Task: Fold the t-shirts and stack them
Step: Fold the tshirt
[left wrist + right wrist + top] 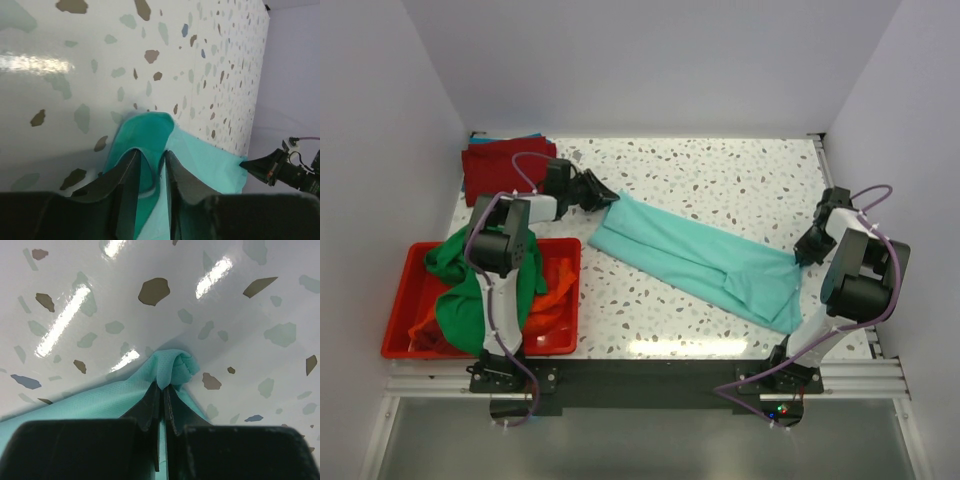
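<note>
Top view: teal t-shirt [700, 262] lies on the surface [720, 190] as a long band, already doubled lengthwise by the look of it, running from just left of centre out toward 4 o'clock. Left claw [150, 156] sits at the band's 10 o'clock end. Its wrist view shows the fingers narrowly parted with a fold of teal cloth lying in the gap, so the grip looks slack rather than pinched. Right claw [162, 388] is at the band's 3 o'clock end, closed tight on a bunched corner of the same shirt, cloth puckered just past the fingertips. Dark red t-shirt [500, 165] lies flat and squared at 10 o'clock, at the far left corner. I read it as folded and as the top of the stack. A blue t-shirt shows under it. Red bin [400, 335] at 8 o'clock holds the green t-shirt [455, 315] and orange t-shirt [555, 290], both crumpled and untouched. Judgement: at least two shirts done and one mid-fold. The teal needs its crosswise folds and a transfer onto the dark red. The two in the bin are not yet begun. Roughly half complete.
</note>
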